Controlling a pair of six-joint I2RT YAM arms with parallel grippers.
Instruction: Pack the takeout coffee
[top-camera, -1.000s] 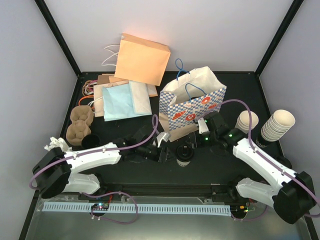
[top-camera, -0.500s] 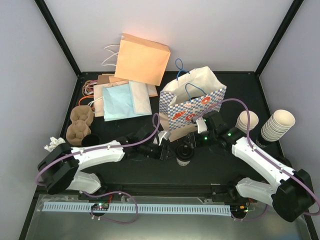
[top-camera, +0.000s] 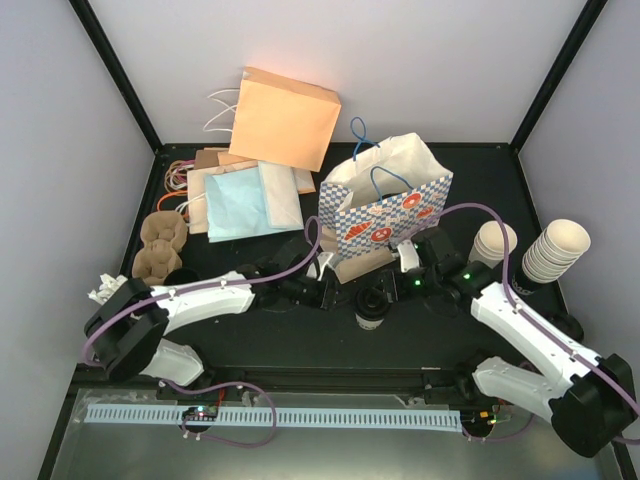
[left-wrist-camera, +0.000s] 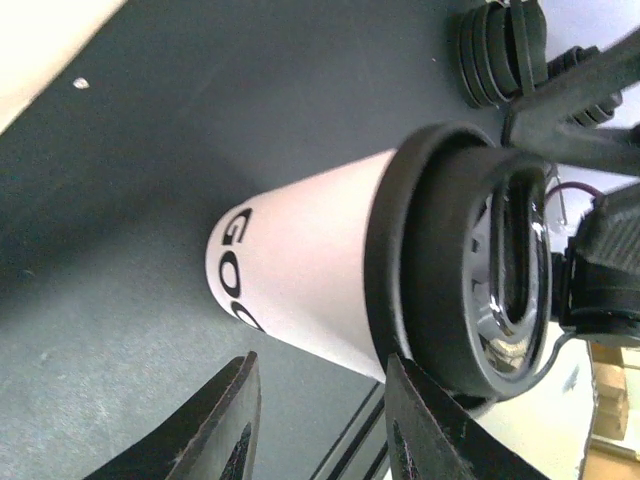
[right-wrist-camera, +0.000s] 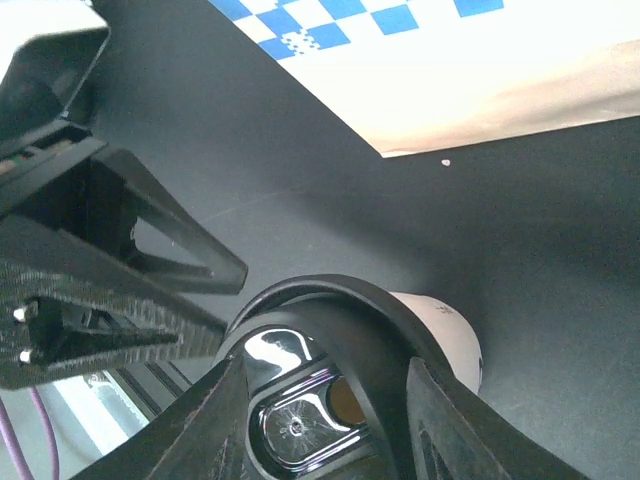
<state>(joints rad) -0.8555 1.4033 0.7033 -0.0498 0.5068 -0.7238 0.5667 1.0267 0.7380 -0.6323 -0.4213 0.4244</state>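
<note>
Clearly, the danger lies in crowding. At centre-left of the overhead view the left hand (left-wrist-camera: 322, 365) is seen with its fingers apart. The cup (top-camera: 371, 306) lies just past their tips, and one finger stands clear of the paper wall, so nothing is clamped there. The cup is stood upright on the counter (top-camera: 430, 335) at the middle of the frame, just below the bag (top-camera: 385, 205) and not yet in it. To its right, the right hand (right-wrist-camera: 322, 395) is set with a finger on either side of the lid (right-wrist-camera: 320, 325); whether the lid is squeezed or merely flanked cannot be told. Should both hands be closed at once, they could be driven into each other and the cup tipped between them. If the lift is made by the lid alone, the lid may be pulled off and the cup dropped. The paper would be buckled by a hard squeeze. On the way up, the bag could be caught and toppled.
</note>
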